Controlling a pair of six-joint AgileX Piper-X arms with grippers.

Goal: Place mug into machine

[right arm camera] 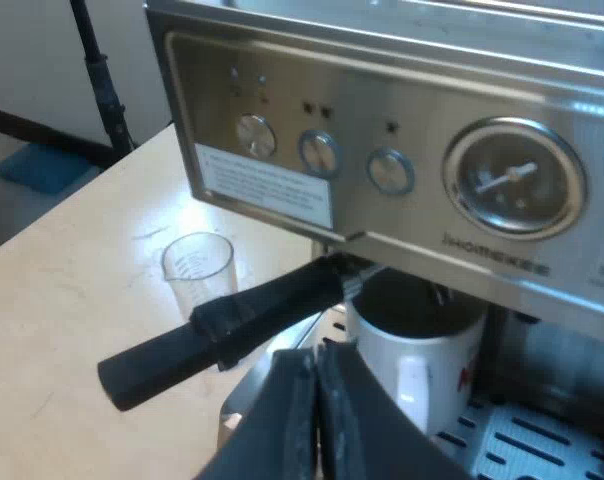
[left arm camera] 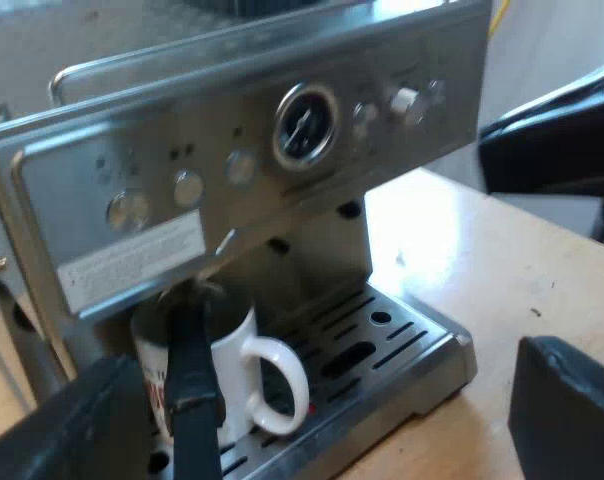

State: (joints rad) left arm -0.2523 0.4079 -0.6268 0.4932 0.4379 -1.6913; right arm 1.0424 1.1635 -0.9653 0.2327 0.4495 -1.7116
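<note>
A white mug [left arm camera: 244, 375] with red print stands upright on the drip tray [left arm camera: 402, 345] of the espresso machine [left arm camera: 132, 150], under its front. The locked holder's dark handle [left arm camera: 192, 390] crosses in front of the mug. My left gripper [left arm camera: 322, 400] is open, its fingers spread wide, a short way back from the tray and holding nothing. In the right wrist view the mug [right arm camera: 412, 350] sits below the holder, whose handle [right arm camera: 232, 320] juts out. My right gripper [right arm camera: 317, 365] is shut and empty, just before the mug and under the handle.
A clear measuring glass [right arm camera: 199, 270] stands on the wooden table [right arm camera: 82, 270] near the handle's end. A black bulky shape [left arm camera: 552, 140] hangs over the table [left arm camera: 502, 270] beside the machine. A black pole [right arm camera: 102, 80] and a blue object [right arm camera: 42, 165] lie beyond the table's edge.
</note>
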